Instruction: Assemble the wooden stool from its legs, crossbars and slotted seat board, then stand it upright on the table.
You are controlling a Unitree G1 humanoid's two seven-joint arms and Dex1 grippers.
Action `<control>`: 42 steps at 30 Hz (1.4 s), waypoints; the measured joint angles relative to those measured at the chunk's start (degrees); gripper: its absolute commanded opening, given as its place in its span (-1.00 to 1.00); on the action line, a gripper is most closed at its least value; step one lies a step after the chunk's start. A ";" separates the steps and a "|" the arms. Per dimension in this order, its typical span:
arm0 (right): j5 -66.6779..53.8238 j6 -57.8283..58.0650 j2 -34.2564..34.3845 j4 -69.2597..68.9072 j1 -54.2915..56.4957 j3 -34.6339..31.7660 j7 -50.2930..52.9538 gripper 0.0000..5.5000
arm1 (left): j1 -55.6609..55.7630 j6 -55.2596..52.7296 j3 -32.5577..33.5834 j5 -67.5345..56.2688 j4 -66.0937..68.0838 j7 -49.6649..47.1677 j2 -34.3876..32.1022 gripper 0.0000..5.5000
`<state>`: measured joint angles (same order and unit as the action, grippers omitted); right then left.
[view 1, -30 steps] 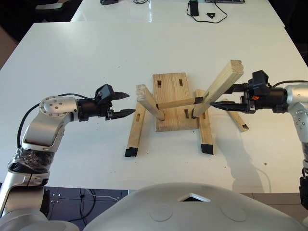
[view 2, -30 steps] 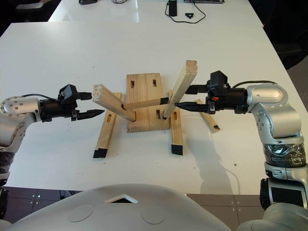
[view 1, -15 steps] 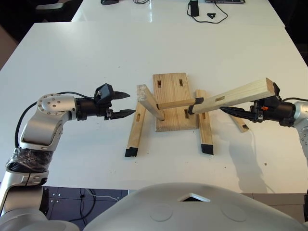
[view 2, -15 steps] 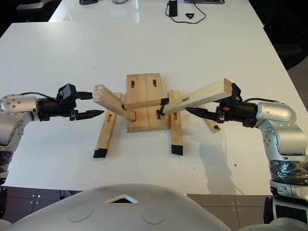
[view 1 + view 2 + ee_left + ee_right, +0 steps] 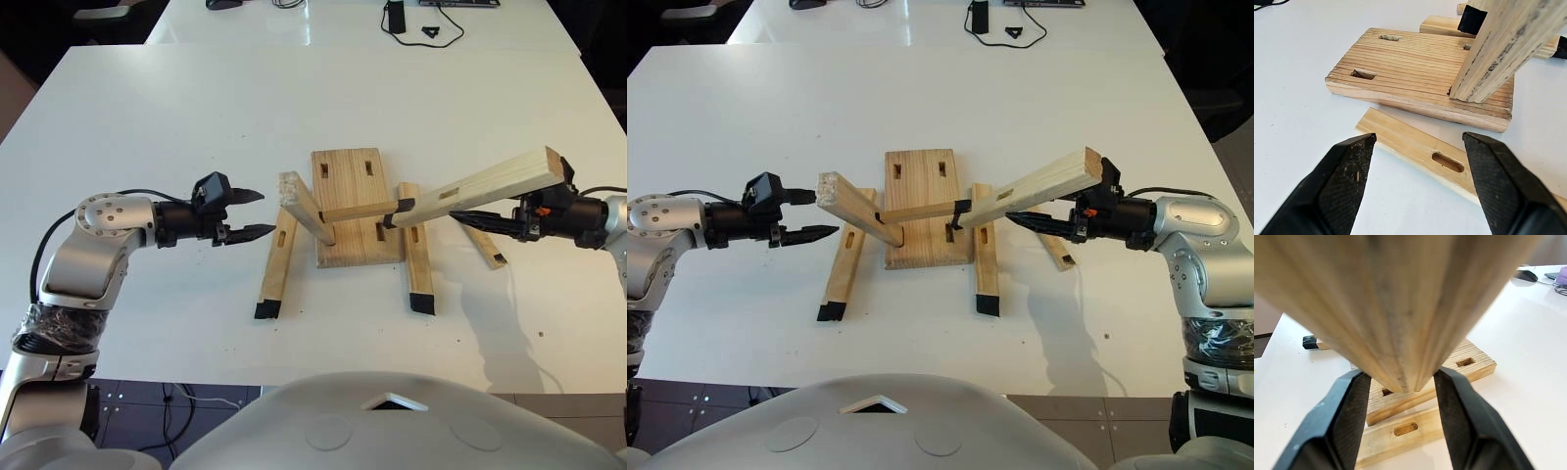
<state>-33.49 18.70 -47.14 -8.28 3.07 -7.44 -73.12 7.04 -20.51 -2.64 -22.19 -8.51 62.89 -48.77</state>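
1. Out of its seat board point(image 5: 343, 191) slot and leaning up toward frame right, the right leg point(image 5: 480, 189) is held between the right jaws.
2. Left jaws gape empty, left of the left leg point(image 5: 306, 208).

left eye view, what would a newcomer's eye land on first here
A wooden leg slants up from above the seat board at the middle of the table, held in the right gripper. A second leg leans out of the board's left side, a crossbar reaching from it toward the first, with the open left gripper beside it.
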 measured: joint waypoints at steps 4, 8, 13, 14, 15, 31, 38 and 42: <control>1.63 -2.05 0.24 -0.05 0.07 1.54 -0.44 -0.26 | 1.25 0.00 0.00 0.08 0.42 0.39 0.00 0.19; 2.76 -3.93 -0.47 1.17 2.22 3.26 -2.12 -0.26 | 1.45 -0.07 -0.03 0.12 0.43 0.80 0.00 0.19; 3.91 -4.67 -2.20 2.81 5.86 5.47 -5.07 -0.26 | 1.46 -0.24 -0.16 0.14 0.17 0.72 0.20 0.19; 4.11 -4.66 -2.80 3.10 6.70 5.82 -6.04 -0.26 | 1.45 -0.32 -0.23 0.14 0.05 0.66 0.31 0.19; 4.20 -4.64 -3.16 3.35 7.28 6.04 -6.65 -0.26 | 1.43 -0.38 -0.26 0.14 -0.15 0.59 0.40 0.19; 4.86 -6.48 -2.42 5.61 11.90 10.80 -8.34 -0.26 | 0.72 -0.82 -0.89 0.87 -1.07 -0.01 1.93 0.19; 4.53 -5.66 -2.15 5.16 11.81 10.62 -7.22 -0.26 | 0.96 -0.82 -0.89 1.12 -0.90 0.19 1.93 0.19; 4.43 -4.72 -1.50 4.63 11.81 10.60 -6.30 -0.26 | 1.06 -0.81 -0.89 1.20 -0.79 0.57 1.93 0.19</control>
<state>-29.06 13.99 -48.64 -3.66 14.88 3.16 -79.42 8.10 -21.32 -3.53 -20.98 -9.31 63.46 -46.84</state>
